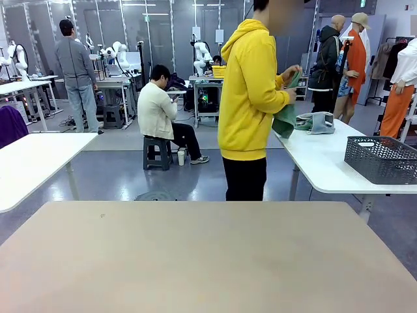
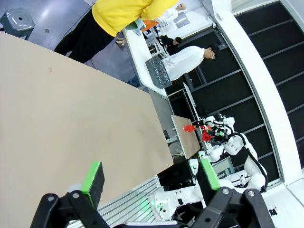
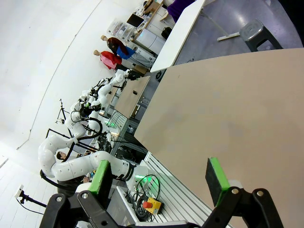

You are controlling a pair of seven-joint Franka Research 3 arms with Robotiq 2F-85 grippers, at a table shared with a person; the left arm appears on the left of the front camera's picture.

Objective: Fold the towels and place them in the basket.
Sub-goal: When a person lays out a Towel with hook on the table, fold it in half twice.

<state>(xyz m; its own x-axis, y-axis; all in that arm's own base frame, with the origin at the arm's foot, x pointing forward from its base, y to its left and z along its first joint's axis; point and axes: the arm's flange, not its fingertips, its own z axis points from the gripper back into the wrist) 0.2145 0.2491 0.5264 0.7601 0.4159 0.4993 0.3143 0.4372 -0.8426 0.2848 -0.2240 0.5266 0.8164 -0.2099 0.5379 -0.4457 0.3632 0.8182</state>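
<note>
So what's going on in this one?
A person in a yellow hoodie stands at the white side table, holding the mint green towel. The grey-blue towel lies crumpled on that table, with the basket farther along it. The left claw and right claw hang open over the beige table, holding nothing.

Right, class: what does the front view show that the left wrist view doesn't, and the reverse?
Front view adds: a clearer look at the mint towel in the person's hands and the grey-blue towel lying on the white side table. Left wrist view adds: the left hand, open near the beige table's edge. Shared: the beige table, the basket, the person in yellow.
</note>
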